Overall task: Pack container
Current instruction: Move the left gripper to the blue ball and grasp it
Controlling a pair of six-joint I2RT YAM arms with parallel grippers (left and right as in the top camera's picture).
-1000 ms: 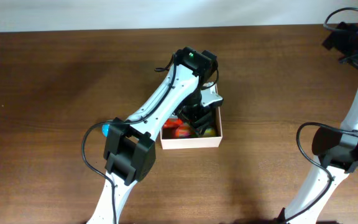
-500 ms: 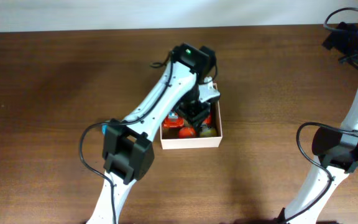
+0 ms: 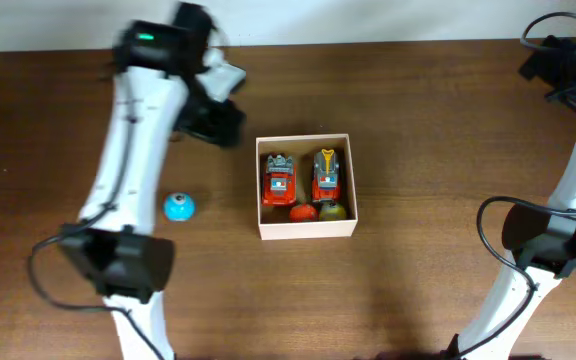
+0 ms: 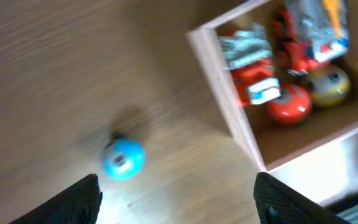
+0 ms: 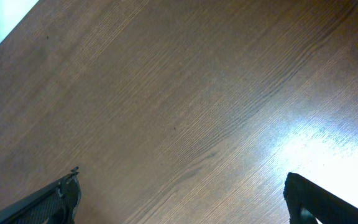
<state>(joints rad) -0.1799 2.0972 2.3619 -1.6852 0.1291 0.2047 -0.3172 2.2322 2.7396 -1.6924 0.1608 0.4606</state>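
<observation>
On the bench (image 3: pixel 418 120), the container (image 3: pixel 306 228) sits near the middle. It holds two red trucks (image 3: pixel 279 178), with a red ball (image 3: pixel 303 211) and a yellowish ball (image 3: pixel 332 210) at their front. My left pincer (image 4: pixel 176 193) hangs spread and empty, and the right pincer (image 5: pixel 182 196) is likewise released over bare wood. I judge packing nearly done: one blue ball (image 3: pixel 179 207) lies outside, well left of the box. Next I'd centre over it, descend and close gently, since it may roll. Nothing blocks the way.

Wooden table (image 3: pixel 418 120): container (image 3: pixel 306 227), blue ball (image 3: pixel 179 207).
</observation>
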